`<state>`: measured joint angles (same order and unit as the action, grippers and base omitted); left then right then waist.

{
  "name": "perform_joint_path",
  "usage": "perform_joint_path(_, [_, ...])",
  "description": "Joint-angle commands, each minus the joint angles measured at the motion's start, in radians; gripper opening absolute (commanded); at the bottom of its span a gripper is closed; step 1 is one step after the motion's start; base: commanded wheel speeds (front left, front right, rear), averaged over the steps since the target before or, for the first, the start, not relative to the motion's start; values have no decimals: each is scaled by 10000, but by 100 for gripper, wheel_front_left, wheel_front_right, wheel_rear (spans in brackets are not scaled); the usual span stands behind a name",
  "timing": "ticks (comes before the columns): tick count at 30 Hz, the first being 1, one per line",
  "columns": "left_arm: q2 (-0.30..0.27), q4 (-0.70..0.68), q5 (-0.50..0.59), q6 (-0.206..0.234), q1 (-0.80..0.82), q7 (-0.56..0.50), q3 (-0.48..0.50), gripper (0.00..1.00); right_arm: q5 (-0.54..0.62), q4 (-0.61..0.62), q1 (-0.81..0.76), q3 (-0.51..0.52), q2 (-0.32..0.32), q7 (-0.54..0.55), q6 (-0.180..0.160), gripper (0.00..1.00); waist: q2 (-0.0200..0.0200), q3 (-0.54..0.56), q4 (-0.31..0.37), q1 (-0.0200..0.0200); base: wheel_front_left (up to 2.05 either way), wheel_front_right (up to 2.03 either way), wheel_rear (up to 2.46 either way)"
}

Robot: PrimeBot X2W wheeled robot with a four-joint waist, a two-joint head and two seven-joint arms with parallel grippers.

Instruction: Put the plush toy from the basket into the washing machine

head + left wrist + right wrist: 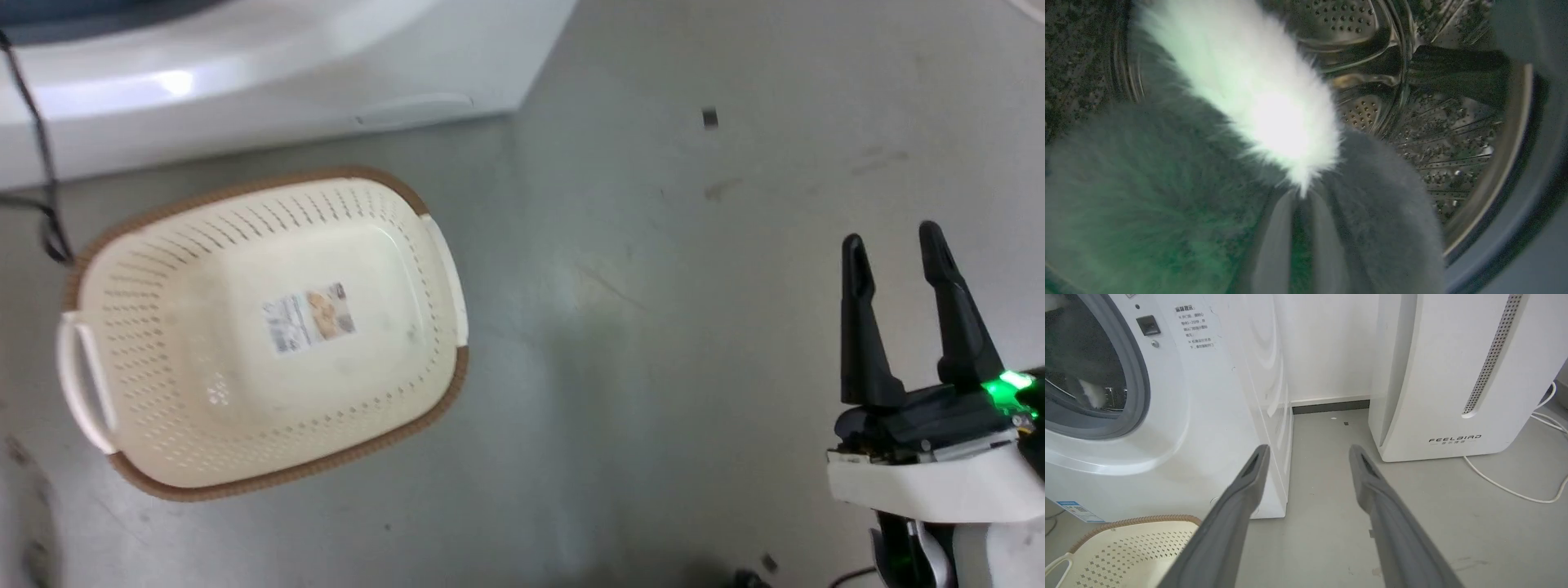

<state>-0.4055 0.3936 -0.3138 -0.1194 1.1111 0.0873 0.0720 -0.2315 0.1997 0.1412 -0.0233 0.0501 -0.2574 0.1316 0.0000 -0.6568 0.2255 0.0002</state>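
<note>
Grey floor (653, 367), with the washing machine (1208, 416) standing on it. The plush toy (1265, 102) — dark fur with one bright white patch — hangs at the mouth of the shiny perforated drum (1453, 134), whose wall shows behind and to one side of it. The left gripper (1301, 200) holds the toy: its two fingers lie nearly together, with fur pinched between them and bulging on either side. The basket (384, 245) sits on the floor just in front of the machine, its bottom bare around the label sticker (309, 318). The right gripper (892, 237) hovers over bare floor well to the basket's right, fingers spread and gripping nothing. In the right wrist view a white FEELBIRD appliance (1453, 375) stands to the right of the machine — a strip of floor between them — with a white cable (1515, 492) trailing beside it.
</note>
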Motion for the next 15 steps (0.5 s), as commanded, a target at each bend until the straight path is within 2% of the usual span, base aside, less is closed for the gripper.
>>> perform_joint_path(1, [-299, 386, 131, -62, 826, -19, -95, 0, -137, 85, 218, -105, 1, -44, -9, 100, 0, -1000, 529, -2, 0, 0, 0])
perform_joint_path(8, [-1004, 2312, 661, 42, 3267, 484, -362, 0, -399, 148, 398, -324, 1, -44, -9, 100, 0, -1800, 757, -2, 0, 0, 0])
perform_joint_path(15, [-1231, 4006, 1345, 4, 4052, 456, -1204, 0, -407, 193, 586, -367, 1, -44, -9, 100, 0, -2083, 787, -2, 0, 0, 0])
